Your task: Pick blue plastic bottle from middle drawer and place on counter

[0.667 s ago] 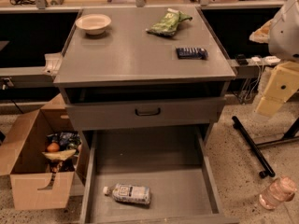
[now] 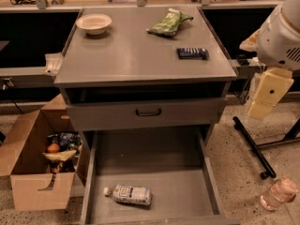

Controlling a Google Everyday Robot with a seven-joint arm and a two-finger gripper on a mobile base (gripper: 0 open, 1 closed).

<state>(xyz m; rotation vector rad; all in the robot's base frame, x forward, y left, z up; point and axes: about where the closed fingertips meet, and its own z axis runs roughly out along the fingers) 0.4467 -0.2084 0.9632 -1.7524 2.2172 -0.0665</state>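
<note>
The blue plastic bottle (image 2: 129,194) lies on its side, white cap to the left, on the floor of the open middle drawer (image 2: 159,170), near its front left. The grey counter (image 2: 136,55) is the cabinet's top, above the drawer. My gripper (image 2: 265,95) hangs at the right edge of the view, a cream piece under the white arm housing. It is beside the cabinet at about counter height, well above and to the right of the bottle.
On the counter are a white bowl (image 2: 93,23), a green bag (image 2: 168,23) and a dark blue packet (image 2: 192,53). The upper drawer front (image 2: 148,112) is slightly open. A cardboard box (image 2: 33,172) stands on the floor at left. At right are a pinkish bottle (image 2: 278,194) and a black stand leg (image 2: 251,146).
My arm and gripper have moved a little to the left, toward the cabinet. The bottle and the drawer have not moved.
</note>
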